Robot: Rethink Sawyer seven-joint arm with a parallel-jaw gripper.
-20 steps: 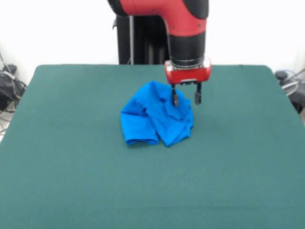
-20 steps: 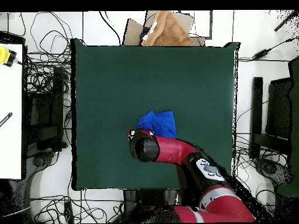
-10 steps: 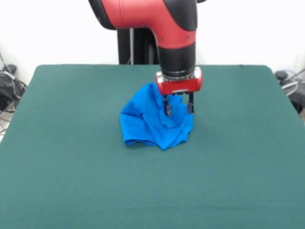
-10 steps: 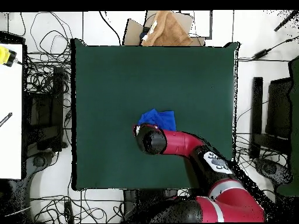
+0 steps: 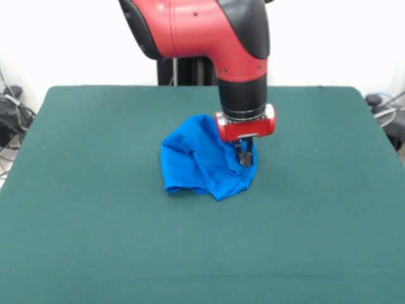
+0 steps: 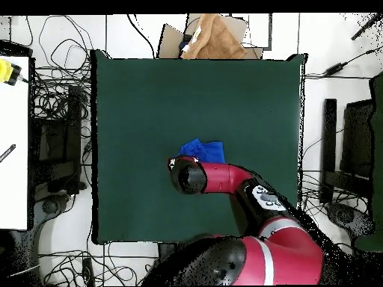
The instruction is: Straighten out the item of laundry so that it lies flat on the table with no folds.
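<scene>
On the table [image 5: 76,240], gripper [image 5: 245,157] pinches narrow on the crumpled blue shirt [image 5: 196,161]: grasp step. Next, lift and spread the fold.

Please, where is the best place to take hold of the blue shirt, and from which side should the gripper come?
Probably a raised fold on the shirt's outer edge, taken from straight above. The shirt lies bunched in a heap on the table, so only ridges and edges stand up enough to pinch. The gripper is already down on the heap's edge, right in the front view, fingers close together.
</scene>
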